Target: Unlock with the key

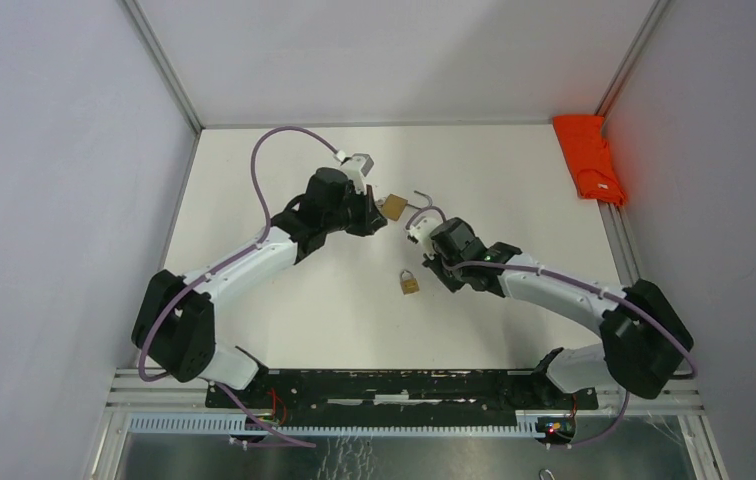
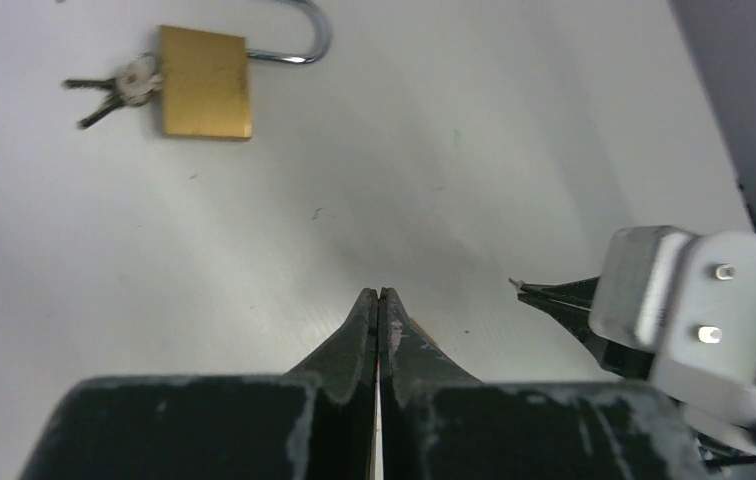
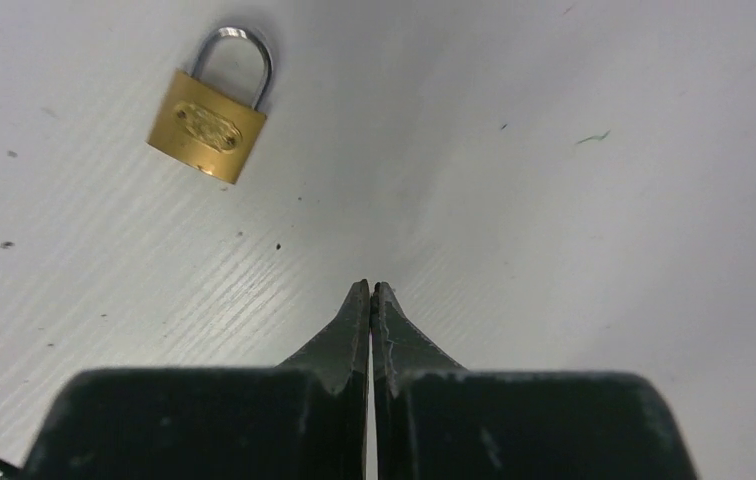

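The brass padlock [image 2: 204, 80] lies flat near the middle of the worktop [image 1: 284, 330], a little to the far side. A bunch of keys [image 2: 114, 85] sits at its base, and one leg of its shackle [image 2: 306, 40] stands clear of the body. The left pincer [image 2: 379, 295] is just beside it on the left, fingers pressed together on nothing and tips well above the surface. The left arm [image 1: 244, 255] reaches out from the near left, bent at the elbow. The right pincer [image 3: 370, 290] is likewise pressed together and empty. The right arm [image 1: 554, 285] stretches in low from the near right. A small padlock [image 3: 209, 125], shackle closed, lies nearer, apart from both pincers. The worktop is white with faint specks, and pale grey walls enclose it. An orange object [image 1: 587, 157] rests in the far right corner.
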